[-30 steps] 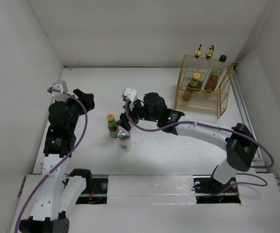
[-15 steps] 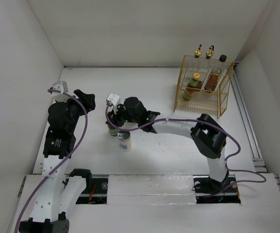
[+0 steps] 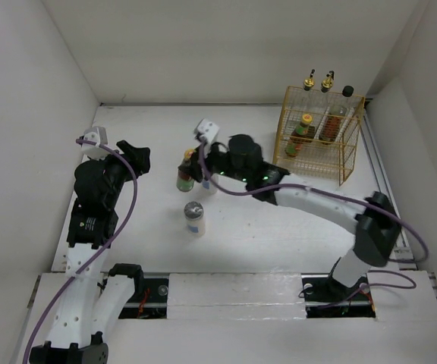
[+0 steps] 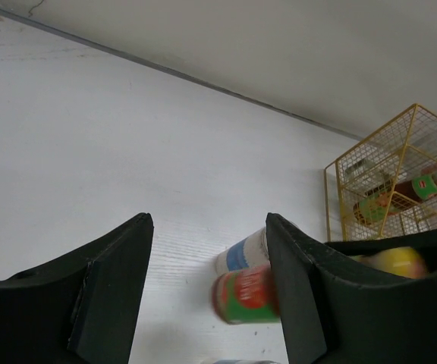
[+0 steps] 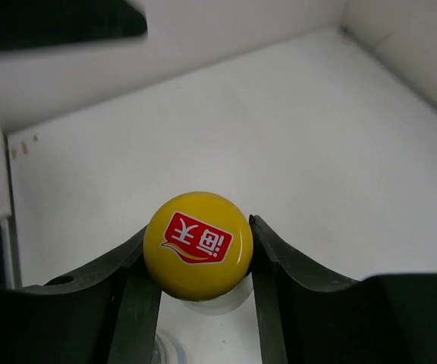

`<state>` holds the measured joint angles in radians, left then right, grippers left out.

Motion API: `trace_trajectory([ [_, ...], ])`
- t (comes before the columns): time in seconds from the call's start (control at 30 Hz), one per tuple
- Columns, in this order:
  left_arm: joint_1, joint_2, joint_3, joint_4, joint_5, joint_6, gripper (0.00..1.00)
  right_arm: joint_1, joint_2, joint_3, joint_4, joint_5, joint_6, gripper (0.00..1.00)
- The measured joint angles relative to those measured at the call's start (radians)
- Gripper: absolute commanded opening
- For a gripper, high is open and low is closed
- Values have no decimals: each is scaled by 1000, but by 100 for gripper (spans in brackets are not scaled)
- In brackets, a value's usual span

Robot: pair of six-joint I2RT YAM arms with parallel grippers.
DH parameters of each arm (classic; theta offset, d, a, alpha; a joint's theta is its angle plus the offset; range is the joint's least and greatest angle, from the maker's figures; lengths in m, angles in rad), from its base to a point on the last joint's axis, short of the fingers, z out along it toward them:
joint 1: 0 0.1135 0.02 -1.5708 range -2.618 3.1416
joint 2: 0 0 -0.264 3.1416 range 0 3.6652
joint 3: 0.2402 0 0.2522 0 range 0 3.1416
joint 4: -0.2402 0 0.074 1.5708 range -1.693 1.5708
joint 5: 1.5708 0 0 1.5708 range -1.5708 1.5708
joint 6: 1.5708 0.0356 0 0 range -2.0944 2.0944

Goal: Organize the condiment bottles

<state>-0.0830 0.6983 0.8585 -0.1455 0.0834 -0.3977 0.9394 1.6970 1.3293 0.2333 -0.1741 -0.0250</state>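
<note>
Gripper states and object positions, listed from the left edge of the table to the right edge.

1. Left gripper: positioned near the left edge, about midway between the far and near edges. In the left wrist view its 2 fingers stand wide apart with the red bottle and a white jar visible beyond them. State: released, holding nothing.

2. Red bottle: yellow-capped, located left of centre. The right gripper reaches in from the right side and is clenched on it. In the right wrist view, 1 finger presses against each side of the bottle just below its cap. The bottle base is lifted clear of the surface. The left wrist view shows this bottle blurred.

3. Silver-lidded jar: white, upright, standing free on the surface. It sits on the near-edge side of the red bottle, apart from it. Neither gripper touches it.

4. Yellow wire basket: located in the far right corner. It holds these items:
   - 2 gold-spouted bottles along its far side, spouts above the rim.
   - 1 black-capped bottle at its far right corner.
   - 1 second red bottle, yellow-capped, in its left half.
</note>
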Motion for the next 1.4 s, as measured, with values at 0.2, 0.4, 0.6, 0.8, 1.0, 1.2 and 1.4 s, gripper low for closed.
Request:
trace_trajectory([
  [0.2, 0, 0, 0, 7, 20, 0, 57, -188, -389, -65, 2, 52, 7, 0],
  [0.4, 0, 5, 0, 19, 32, 0, 57, -507, -559, -77, -87, 189, 2, 0],
  [0.6, 0, 10, 0, 25, 37, 0, 57, -719, -537, -82, -274, 254, 4, 0],
  [0.8, 0, 32, 0, 29, 40, 0, 57, -872, -454, -78, -333, 256, 11, 0],
  [1.0, 0, 39, 0, 30, 40, 0, 57, -940, -322, -60, -315, 249, 21, 0],
  [1.2, 0, 39, 0, 30, 40, 0, 57, -948, -254, -34, -238, 223, 29, 0],
  [1.4, 0, 39, 0, 30, 40, 0, 57, -945, -233, -34, -206, 203, 32, 0],
])
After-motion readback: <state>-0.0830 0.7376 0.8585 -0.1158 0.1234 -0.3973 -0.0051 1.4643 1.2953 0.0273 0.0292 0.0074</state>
